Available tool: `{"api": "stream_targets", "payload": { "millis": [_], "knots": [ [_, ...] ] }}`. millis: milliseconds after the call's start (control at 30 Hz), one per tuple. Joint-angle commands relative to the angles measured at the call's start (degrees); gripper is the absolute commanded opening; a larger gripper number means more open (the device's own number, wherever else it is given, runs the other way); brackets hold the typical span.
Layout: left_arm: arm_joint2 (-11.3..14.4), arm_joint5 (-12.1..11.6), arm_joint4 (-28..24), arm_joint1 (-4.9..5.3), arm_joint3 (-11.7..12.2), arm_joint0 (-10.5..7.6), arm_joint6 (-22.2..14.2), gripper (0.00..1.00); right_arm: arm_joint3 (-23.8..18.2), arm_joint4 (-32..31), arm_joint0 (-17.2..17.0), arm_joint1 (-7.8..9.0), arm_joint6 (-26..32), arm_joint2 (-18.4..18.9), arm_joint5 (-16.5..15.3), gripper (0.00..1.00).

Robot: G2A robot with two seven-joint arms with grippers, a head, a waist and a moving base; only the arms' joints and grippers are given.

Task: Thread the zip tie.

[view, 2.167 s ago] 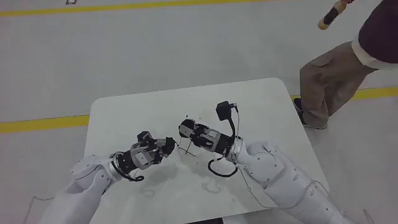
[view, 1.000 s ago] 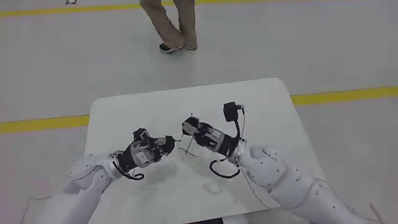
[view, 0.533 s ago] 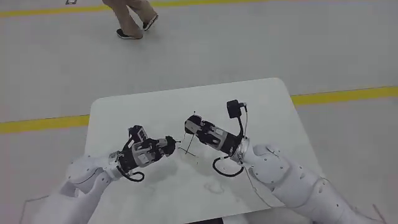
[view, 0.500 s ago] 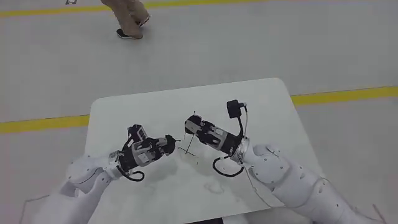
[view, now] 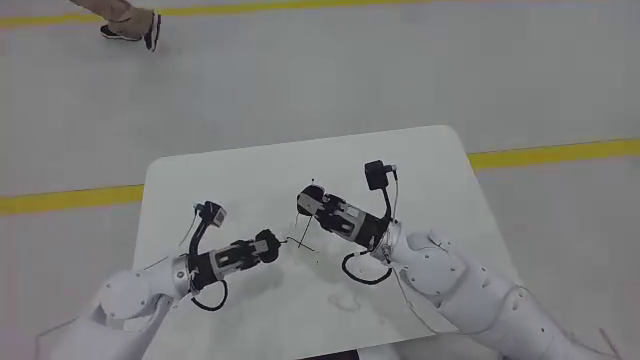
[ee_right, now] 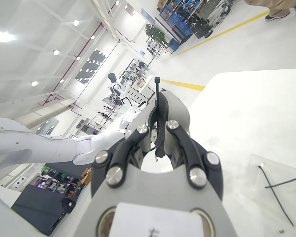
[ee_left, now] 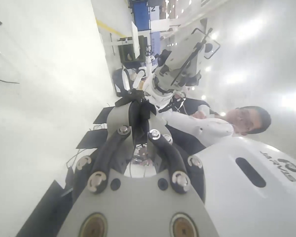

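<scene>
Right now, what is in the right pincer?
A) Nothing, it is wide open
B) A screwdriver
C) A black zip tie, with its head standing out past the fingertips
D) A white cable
C: in the right wrist view the right pincer is shut on a black zip tie, whose square head sticks out beyond the fingertips.

White table (view: 420, 160); yellow floor line (view: 300, 4); potted plant (ee_right: 154, 34)

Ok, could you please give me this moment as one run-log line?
right gripper: shut on zip tie | left gripper: shut, apart from it | threading: not yet done | spare ties: on table
</scene>
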Motion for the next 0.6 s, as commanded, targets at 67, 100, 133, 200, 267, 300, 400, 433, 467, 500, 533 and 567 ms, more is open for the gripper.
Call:
{"api": "stream_targets", "payload": {
  "millis": [67,100,133,200,267,300,400,433,467,500,533,567],
  "knots": [
    [0.0,-0.8,5.1,0.01,-1.3,-0.49,1.7,0.00,0.0,0.0,0.0,0.00,0.0,0.0,0.0,0.00],
    [-0.2,-0.8,6.2,0.00,-1.7,-0.51,2.2,0.00,0.0,0.0,0.0,0.00,0.0,0.0,0.0,0.00],
    [-0.3,-0.8,7.5,0.01,-2.3,-0.47,2.3,0.00,0.0,0.0,0.0,0.00,0.0,0.0,0.0,0.00],
    [-0.6,-0.8,8.0,-0.01,-2.9,-0.24,2.6,0.00,0.0,0.0,0.0,0.00,0.0,0.0,0.0,0.00],
    [-0.9,-0.8,8.8,0.03,-2.8,-0.10,2.8,0.00,0.0,0.0,0.0,0.00,0.0,0.0,0.0,0.00],
    [-0.9,-0.8,8.8,0.03,-2.8,-0.10,2.8,0.00,0.0,0.0,0.0,0.00,0.0,0.0,0.0,0.00],
    [-0.9,-0.8,8.8,0.03,-2.8,-0.10,2.8,0.00,0.0,0.0,0.0,0.00,0.0,0.0,0.0,0.00],
    [-0.9,-0.8,8.8,0.03,-2.8,-0.10,2.8,0.00,0.0,0.0,0.0,0.00,0.0,0.0,0.0,0.00],
    [-0.9,-0.8,8.8,0.03,-2.8,-0.10,2.8,0.00,0.0,0.0,0.0,0.00,0.0,0.0,0.0,0.00],
    [-0.9,-0.8,8.8,0.03,-2.8,-0.10,2.8,0.00,0.0,0.0,0.0,0.00,0.0,0.0,0.0,0.00],
    [-0.9,-0.8,8.8,0.03,-2.8,-0.10,2.8,0.00,0.0,0.0,0.0,0.00,0.0,0.0,0.0,0.00],
    [-0.9,-0.8,8.8,0.03,-2.8,-0.10,2.8,0.00,0.0,0.0,0.0,0.00,0.0,0.0,0.0,0.00]
  ]
}}
